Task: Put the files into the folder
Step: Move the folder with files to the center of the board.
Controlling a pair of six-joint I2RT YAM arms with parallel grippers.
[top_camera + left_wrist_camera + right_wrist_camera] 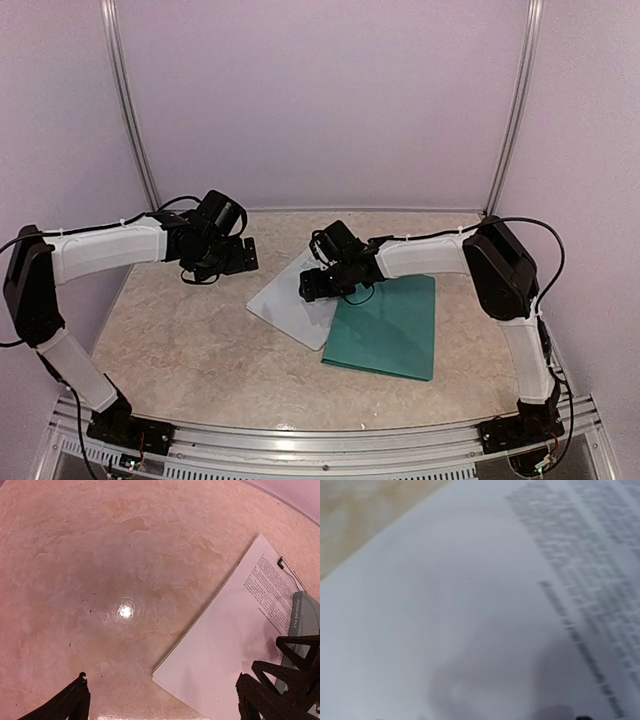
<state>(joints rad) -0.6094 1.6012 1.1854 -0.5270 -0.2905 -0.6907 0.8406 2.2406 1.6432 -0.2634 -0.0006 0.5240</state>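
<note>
The files [285, 300] lie on the table [200, 350], just left of the folder [390, 328], edges meeting.

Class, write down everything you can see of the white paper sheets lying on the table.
The files are a thin stack of white sheets, the top one printed with black text along one side. They lie flat and askew on the beige table, their right edge meeting the teal folder. The right gripper hovers close above; contact cannot be told.
</note>
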